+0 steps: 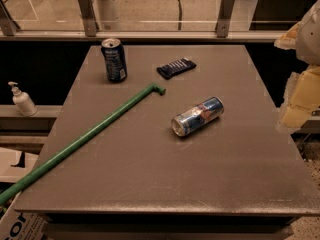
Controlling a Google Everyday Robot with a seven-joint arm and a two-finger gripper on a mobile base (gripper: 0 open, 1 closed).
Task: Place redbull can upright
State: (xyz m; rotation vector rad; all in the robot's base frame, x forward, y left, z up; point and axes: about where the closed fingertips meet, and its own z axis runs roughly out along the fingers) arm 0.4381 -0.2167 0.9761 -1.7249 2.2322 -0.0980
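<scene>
I judge nothing done yet: the redbull can [197, 116] lies on its side near the middle of the table [150, 184], and my gripper [301, 91] hangs at the right edge, well apart from it, whether wide or narrow I cannot tell.

End effector [300, 103] at right edge: cream-white blocky segments, yellowish tint.
</scene>
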